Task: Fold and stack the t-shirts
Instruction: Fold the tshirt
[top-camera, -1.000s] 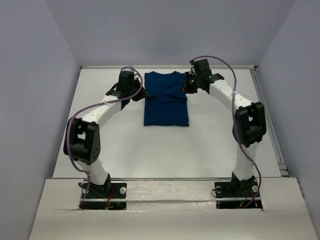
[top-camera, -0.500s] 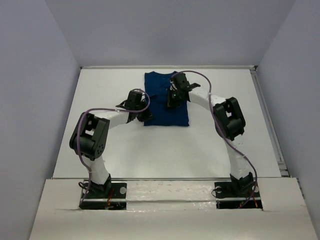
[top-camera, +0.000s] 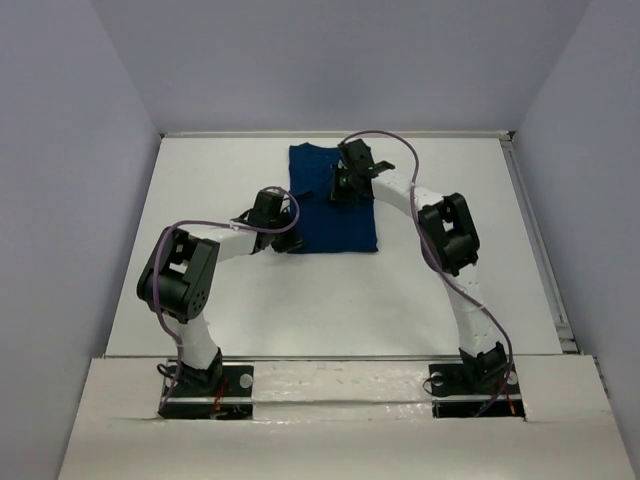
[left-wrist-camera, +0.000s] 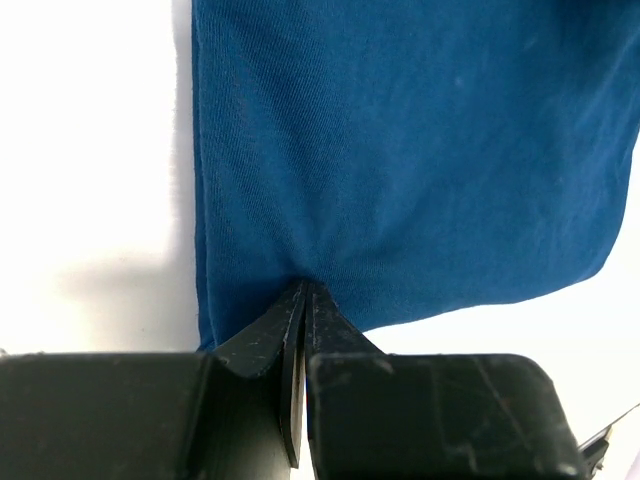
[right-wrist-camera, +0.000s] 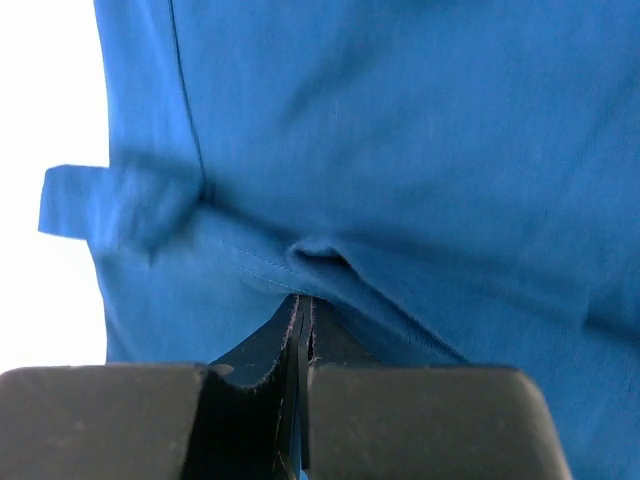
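Fingers (left-wrist-camera: 265, 340) of the left gripper (left-wrist-camera: 303, 292) are pressed together on a pinch of the t-shirt (left-wrist-camera: 420, 150). The blue cloth puckers into small creases right at their tips. This grip sits on the near edge of the cloth, close to its left corner, and white table (left-wrist-camera: 90, 200) shows just to the left of it.

On the right gripper (right-wrist-camera: 300, 300) the fingers (right-wrist-camera: 255, 350) are also closed tight. Their tips nip a small raised fold of the t-shirt (right-wrist-camera: 420, 130) beside a stitched seam. To the left in that wrist view, a short blurred tab of cloth (right-wrist-camera: 80, 205) sticks out over the table.

From above, the t-shirt (top-camera: 345, 225) lies as a narrow blue rectangle at the far middle of the table (top-camera: 200, 200), with its far end close to the far edge. The left gripper (top-camera: 283, 228) reaches in from the left to the near left corner of the cloth. The right gripper (top-camera: 342, 188) comes from the right and sits over the far half of the t-shirt, near its middle. Both arms bend inward from their bases at the near edge, and a purple cable (top-camera: 385, 140) loops along each one. Pale grey walls (top-camera: 80, 120) close in the left, right and far sides of the table.
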